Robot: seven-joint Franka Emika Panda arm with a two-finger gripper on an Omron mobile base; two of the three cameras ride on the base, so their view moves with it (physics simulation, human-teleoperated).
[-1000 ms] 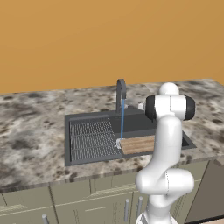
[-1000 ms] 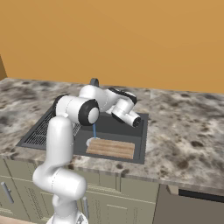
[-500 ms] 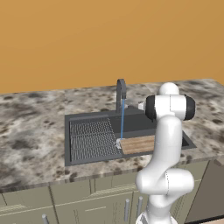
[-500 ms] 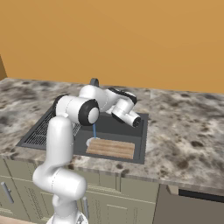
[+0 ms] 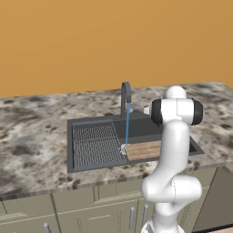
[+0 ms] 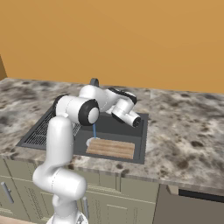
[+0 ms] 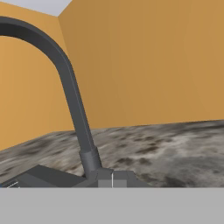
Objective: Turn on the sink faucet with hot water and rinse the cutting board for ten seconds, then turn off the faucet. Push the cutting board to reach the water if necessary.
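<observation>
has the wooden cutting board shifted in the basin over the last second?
No. The light-brown slatted wooden cutting board lies in the same spot in the dark grey sink, its left end under the thin light-blue water stream as before.

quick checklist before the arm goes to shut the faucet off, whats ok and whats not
1. Water running from the faucet: ok, a thin blue stream falls from the spout.
2. Stream reaches the cutting board: ok, it lands at the board's left end, with the sink's round metal drain there.
3. Board lies flat in the sink basin: ok, beside the ribbed drainboard.
4. Gripper near the faucet: ok, the hand view looks at the faucet base from close by.
5. Gripper shut and holding nothing: ok for nudging a lever.
6. Lever position, hot or cold: cannot tell, the lever is too small to read.
</observation>
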